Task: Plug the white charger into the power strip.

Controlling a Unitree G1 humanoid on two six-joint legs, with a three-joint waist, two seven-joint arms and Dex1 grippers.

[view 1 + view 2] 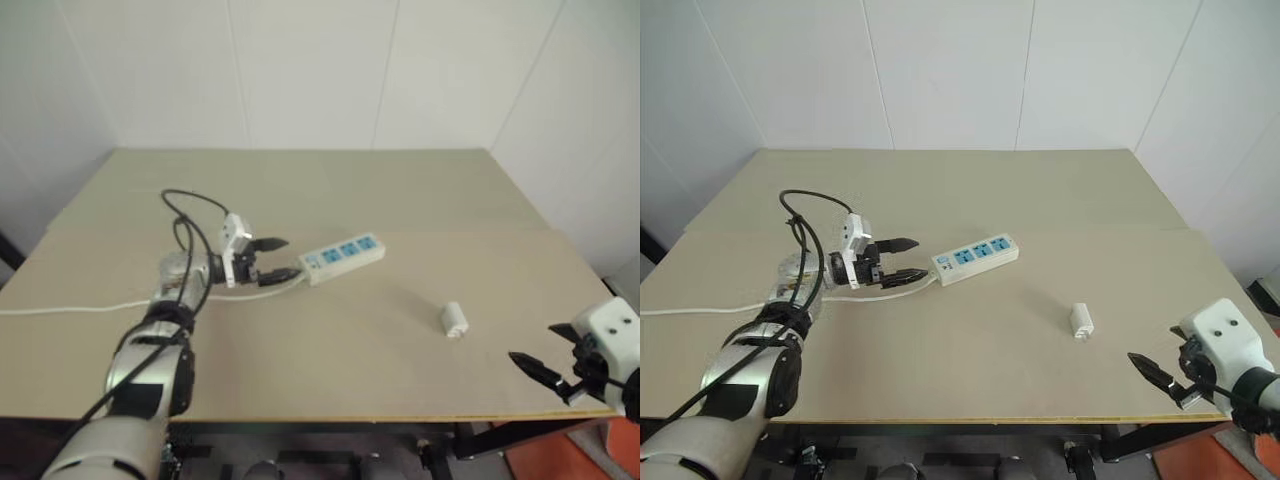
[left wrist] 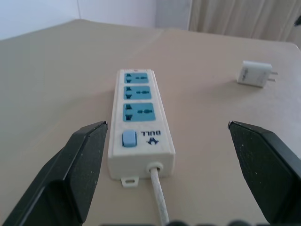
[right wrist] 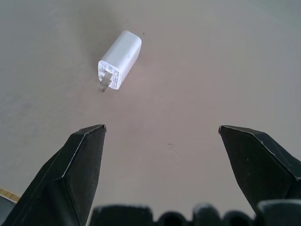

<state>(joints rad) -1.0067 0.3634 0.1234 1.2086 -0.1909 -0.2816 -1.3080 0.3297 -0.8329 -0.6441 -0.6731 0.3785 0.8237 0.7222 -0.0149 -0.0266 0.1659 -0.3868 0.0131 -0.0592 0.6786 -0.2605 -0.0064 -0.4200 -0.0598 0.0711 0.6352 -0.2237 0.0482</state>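
Both grippers open, empty: left gripper (image 1: 902, 261) at the switch end of the power strip (image 1: 976, 258), right gripper (image 1: 1160, 380) short of the white charger (image 1: 1080, 321), lying loose mid-table. Risk: fingers nudge the light charger, skewing prongs.

the light is soft, even and fairly bright, coming from above, with no glare on the matte table (image 1: 400, 200) and a slight haze over both head views. shadows are faint: a soft one lies beside the white charger (image 3: 119, 59) and a thin dark one under the end of the power strip (image 2: 139, 120). in the wrist views the black fingers (image 2: 70, 174) close to the lens look soft-edged, and the far wall and curtain behind the strip are blurred.
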